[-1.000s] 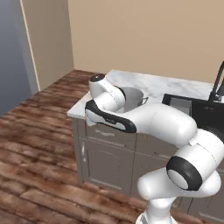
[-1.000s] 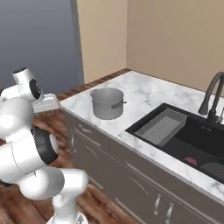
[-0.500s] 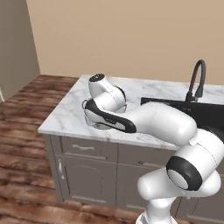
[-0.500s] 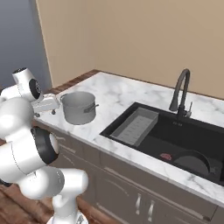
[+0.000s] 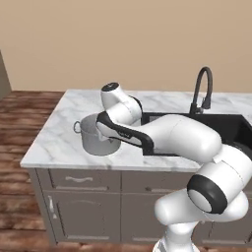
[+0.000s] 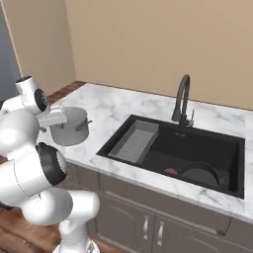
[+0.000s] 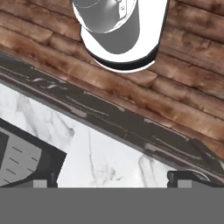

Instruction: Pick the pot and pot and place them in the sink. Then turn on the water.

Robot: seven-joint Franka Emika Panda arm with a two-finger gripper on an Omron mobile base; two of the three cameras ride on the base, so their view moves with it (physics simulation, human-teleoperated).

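- The grey stockpot point(image 6: 71, 126) sits upright on the white marble counter point(image 5: 59, 133), well left of the black sink point(image 6: 207, 148), mouth facing up.
- The dark pot point(image 6: 198, 175) is already down in the basin's right end, so judging by that, the stockpot is the one left to fetch.
- The gripper point(image 7: 113, 178) has its jaws spread wide with nothing between them; the fingertips point(image 7: 43, 182) frame bare marble and the counter's front edge, with the ribbed tray's point(image 6: 133, 141) corner at one side.
- In the left base view the wrist covers only part of the stockpot; the right one shows the hand close by it.
- To do this well, I'd say: bring the hand over the rim and drop one finger inside the wall, one outside, clear of the loop handles.
- The near loop handle point(image 5: 77, 127) sticks out to the pot's left in the left base view; its partner point(image 6: 89, 123) shows on the sink side in the right base view.
- So the handle line runs roughly along the counter's length; the pot's own axis is vertical.
- The black gooseneck faucet point(image 6: 181, 101) arches over the basin, no stream visible.
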